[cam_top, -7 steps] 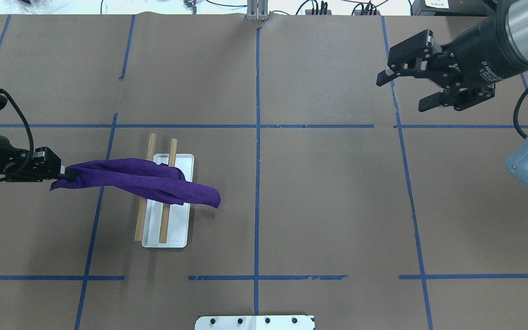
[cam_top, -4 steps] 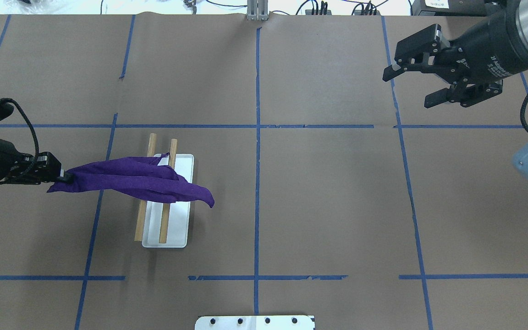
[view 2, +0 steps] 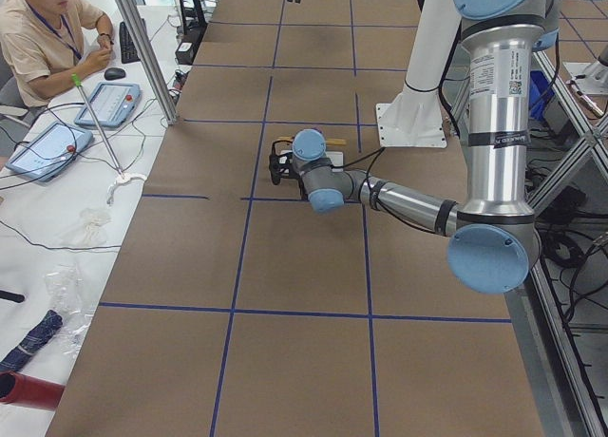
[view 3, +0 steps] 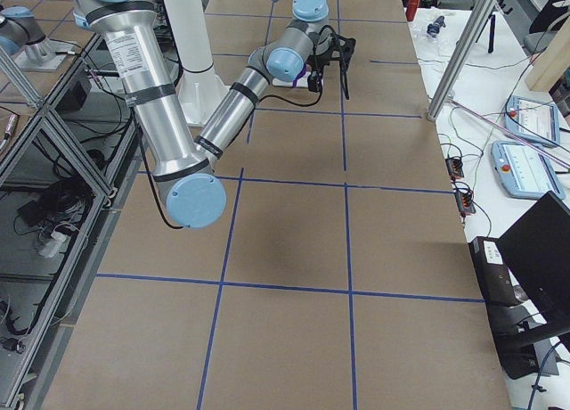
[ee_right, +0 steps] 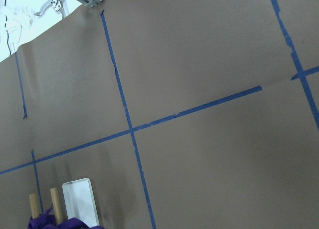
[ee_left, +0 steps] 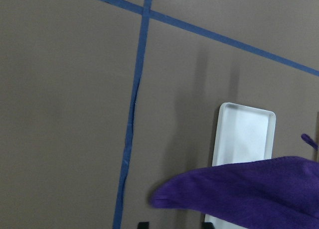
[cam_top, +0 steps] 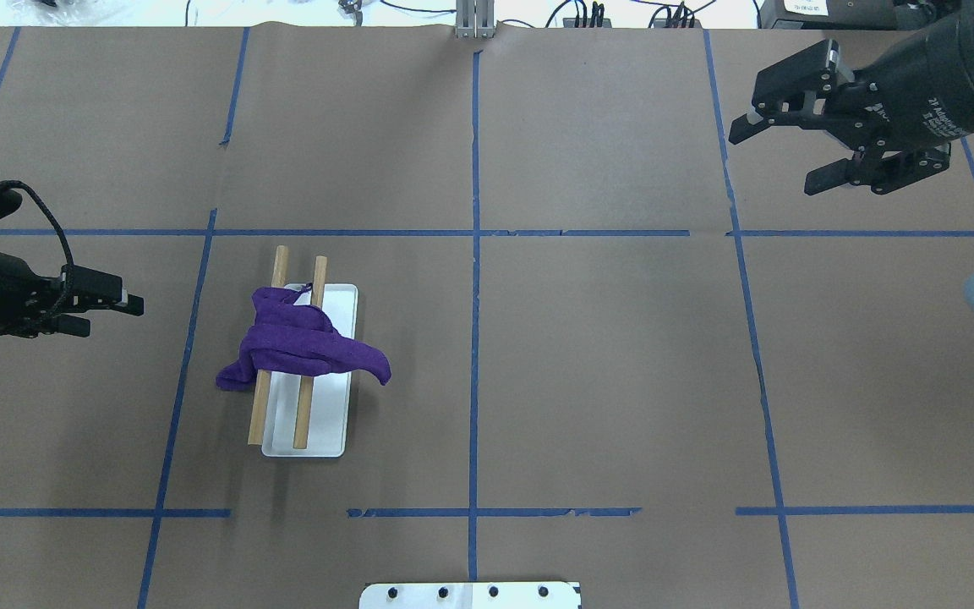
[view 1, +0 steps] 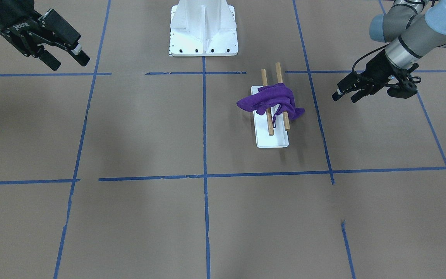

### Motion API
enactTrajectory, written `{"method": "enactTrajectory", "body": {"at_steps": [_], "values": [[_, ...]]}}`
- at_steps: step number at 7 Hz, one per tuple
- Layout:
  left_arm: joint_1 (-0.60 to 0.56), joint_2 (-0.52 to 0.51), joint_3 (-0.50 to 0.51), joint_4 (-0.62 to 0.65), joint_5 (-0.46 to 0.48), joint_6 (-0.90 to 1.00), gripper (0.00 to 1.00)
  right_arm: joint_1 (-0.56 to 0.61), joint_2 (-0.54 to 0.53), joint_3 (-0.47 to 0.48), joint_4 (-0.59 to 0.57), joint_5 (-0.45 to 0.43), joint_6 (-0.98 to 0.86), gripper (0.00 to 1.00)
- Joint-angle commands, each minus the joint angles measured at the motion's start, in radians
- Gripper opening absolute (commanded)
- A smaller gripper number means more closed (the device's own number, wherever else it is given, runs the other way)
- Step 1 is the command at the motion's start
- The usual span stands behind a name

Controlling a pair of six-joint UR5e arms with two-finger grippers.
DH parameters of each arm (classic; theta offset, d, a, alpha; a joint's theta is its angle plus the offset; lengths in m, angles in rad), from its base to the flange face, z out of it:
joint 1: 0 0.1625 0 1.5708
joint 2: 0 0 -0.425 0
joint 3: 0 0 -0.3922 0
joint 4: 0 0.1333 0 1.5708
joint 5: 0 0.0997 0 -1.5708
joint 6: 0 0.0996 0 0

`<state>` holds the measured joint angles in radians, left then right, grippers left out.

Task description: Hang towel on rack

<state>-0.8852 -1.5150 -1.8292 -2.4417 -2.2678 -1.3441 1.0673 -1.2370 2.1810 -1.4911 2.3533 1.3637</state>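
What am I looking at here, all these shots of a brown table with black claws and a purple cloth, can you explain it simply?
A two-armed robot stands at a paper-covered table, filmed at one moment by several cameras: one above and behind the robot, one facing it, one at each table end, and one on each wrist. The claws are its grippers. The left gripper and the right gripper are both open and hold nothing. On the table stands a small rack, a white base with two wooden rods. A purple towel lies bunched across both rods.
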Motion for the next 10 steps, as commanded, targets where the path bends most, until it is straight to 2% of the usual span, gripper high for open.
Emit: {"method": "enactTrajectory", "body": {"at_steps": [1, 2, 3, 4, 6, 7, 8, 10], "values": [[-0.003, 0.004, 0.004, 0.001, 0.004, 0.099, 1.0, 0.064, -0.103, -0.004, -0.003, 0.0, -0.164, 1.0], [-0.018, 0.025, 0.013, 0.003, 0.004, 0.272, 1.0, 0.118, -0.224, -0.007, -0.005, 0.0, -0.384, 1.0], [-0.081, 0.053, 0.033, 0.003, 0.004, 0.415, 1.0, 0.187, -0.313, -0.029, -0.008, 0.0, -0.605, 1.0], [-0.156, 0.087, 0.056, 0.004, 0.002, 0.572, 1.0, 0.253, -0.362, -0.082, -0.009, 0.0, -0.803, 1.0], [-0.309, 0.142, 0.077, 0.02, -0.007, 0.835, 1.0, 0.363, -0.378, -0.249, -0.011, -0.028, -1.155, 1.0], [-0.374, 0.142, 0.079, 0.083, -0.007, 0.958, 1.0, 0.387, -0.378, -0.342, -0.024, -0.063, -1.28, 1.0], [-0.477, 0.142, 0.07, 0.209, -0.009, 1.103, 1.0, 0.404, -0.374, -0.407, -0.067, -0.065, -1.38, 1.0], [-0.651, 0.109, 0.016, 0.542, -0.012, 1.331, 1.0, 0.454, -0.366, -0.418, -0.185, -0.063, -1.488, 1.0]]}}
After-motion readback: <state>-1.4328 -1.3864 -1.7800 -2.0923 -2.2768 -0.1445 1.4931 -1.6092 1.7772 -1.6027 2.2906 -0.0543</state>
